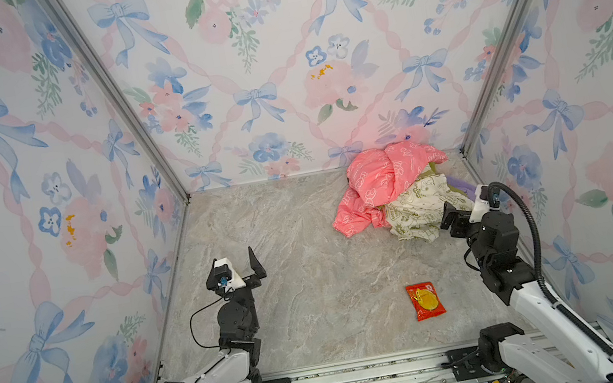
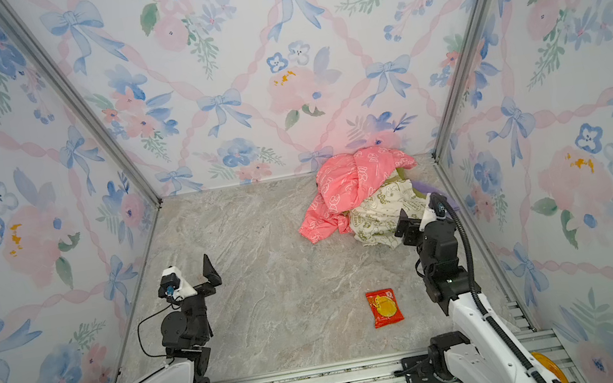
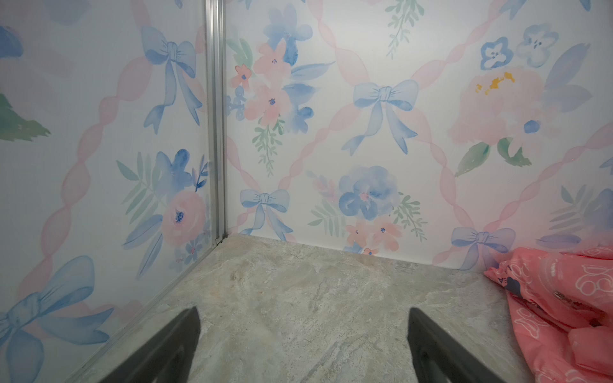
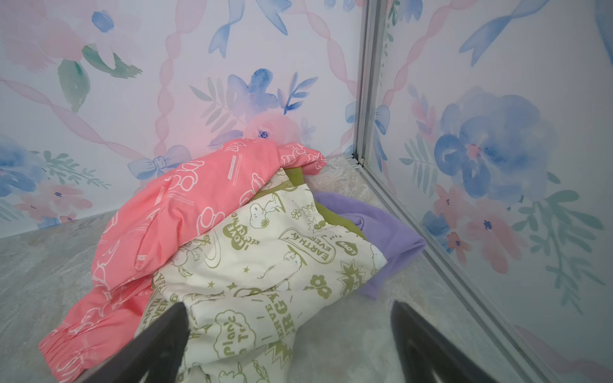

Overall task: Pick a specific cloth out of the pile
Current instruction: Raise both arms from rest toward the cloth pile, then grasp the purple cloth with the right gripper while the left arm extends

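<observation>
The pile [image 1: 394,194] lies in the back right corner: a coral-pink cloth [image 4: 199,212] on top, a cream cloth with olive print [image 4: 265,265] in front. The plain purple cloth [image 4: 388,232] sticks out from under the cream one by the right wall; only an edge of it [image 1: 460,184] shows in both top views. My right gripper [image 4: 288,306] is open at the pile's near right edge, one finger over the cream cloth, the other over bare floor, holding nothing. My left gripper [image 1: 236,261] stands open above bare floor at mid left, far from the pile.
A small red snack packet [image 1: 425,301] lies on the marble floor [image 1: 301,269] in front of the pile. Floral walls close in on three sides, with the right wall [image 4: 497,199] close beside the purple cloth. An aluminium rail [image 1: 368,372] runs along the front.
</observation>
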Robot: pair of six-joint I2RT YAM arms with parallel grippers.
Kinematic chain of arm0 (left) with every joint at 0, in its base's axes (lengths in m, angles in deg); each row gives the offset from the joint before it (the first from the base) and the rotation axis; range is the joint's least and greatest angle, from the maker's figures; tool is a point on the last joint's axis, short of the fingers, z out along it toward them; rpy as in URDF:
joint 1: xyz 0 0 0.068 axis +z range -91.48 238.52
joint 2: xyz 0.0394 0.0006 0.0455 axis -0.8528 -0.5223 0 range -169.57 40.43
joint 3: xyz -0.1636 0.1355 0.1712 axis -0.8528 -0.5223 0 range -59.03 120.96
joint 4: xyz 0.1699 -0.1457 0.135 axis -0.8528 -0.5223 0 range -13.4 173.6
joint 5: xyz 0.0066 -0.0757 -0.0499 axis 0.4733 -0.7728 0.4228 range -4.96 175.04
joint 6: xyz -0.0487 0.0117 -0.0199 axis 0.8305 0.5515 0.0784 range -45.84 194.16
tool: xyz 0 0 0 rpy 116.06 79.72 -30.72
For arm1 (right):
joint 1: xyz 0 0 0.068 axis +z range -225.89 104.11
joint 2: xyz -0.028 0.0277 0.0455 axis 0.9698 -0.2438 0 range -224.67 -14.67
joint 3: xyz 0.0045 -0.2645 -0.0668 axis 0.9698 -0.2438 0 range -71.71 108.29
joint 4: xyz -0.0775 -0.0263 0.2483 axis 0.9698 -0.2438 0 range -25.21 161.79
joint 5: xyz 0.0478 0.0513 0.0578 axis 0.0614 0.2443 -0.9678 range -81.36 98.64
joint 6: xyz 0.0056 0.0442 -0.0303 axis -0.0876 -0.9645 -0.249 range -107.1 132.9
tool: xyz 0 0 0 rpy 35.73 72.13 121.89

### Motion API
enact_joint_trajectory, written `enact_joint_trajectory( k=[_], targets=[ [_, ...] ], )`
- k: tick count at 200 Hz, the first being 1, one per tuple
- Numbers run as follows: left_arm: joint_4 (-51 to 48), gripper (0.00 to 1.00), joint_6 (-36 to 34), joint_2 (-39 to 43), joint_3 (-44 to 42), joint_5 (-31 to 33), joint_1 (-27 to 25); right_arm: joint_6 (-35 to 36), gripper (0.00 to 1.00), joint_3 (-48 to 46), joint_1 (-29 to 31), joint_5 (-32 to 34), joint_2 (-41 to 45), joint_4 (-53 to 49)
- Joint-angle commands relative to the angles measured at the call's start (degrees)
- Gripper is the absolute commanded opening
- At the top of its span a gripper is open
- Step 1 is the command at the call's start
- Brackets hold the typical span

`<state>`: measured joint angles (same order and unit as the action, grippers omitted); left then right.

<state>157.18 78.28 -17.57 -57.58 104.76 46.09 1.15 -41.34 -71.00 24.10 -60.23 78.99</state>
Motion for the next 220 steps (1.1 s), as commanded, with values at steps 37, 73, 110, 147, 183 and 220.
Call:
enact_joint_trajectory(
  k=[37,73,110,147,183,220],
  targets=[
    [-11.5,0.98,0.1,5.6,12.5,-10.7,-7.3,-10.8,0.98,7.3,-12.6,-13.1,-2.8,-11.5],
    [-11.5,0.98,1.7,-2.0,24.2,-18.1,-11.4,-15.0,0.99,10.6,-18.0,-16.1,-10.3,-9.9],
    [-11.4,0.98,0.1,-6.9,27.4,-23.5,-15.6,-21.4,0.97,12.1,-23.3,-18.8,-17.9,-5.7],
    [-11.5,0.98,-1.8,-8.3,27.3,-27.3,-16.6,-28.3,0.94,13.3,-26.7,-20.8,-25.7,-0.5],
    [-11.4,0.98,-2.0,-9.4,27.5,-30.8,-16.8,-31.0,0.91,17.0,-27.1,-20.7,-33.4,2.2],
    [-12.2,0.98,-2.4,-8.2,27.3,-33.1,-16.8,-33.6,0.87,20.8,-27.4,-20.7,-40.6,4.4]
  ],
)
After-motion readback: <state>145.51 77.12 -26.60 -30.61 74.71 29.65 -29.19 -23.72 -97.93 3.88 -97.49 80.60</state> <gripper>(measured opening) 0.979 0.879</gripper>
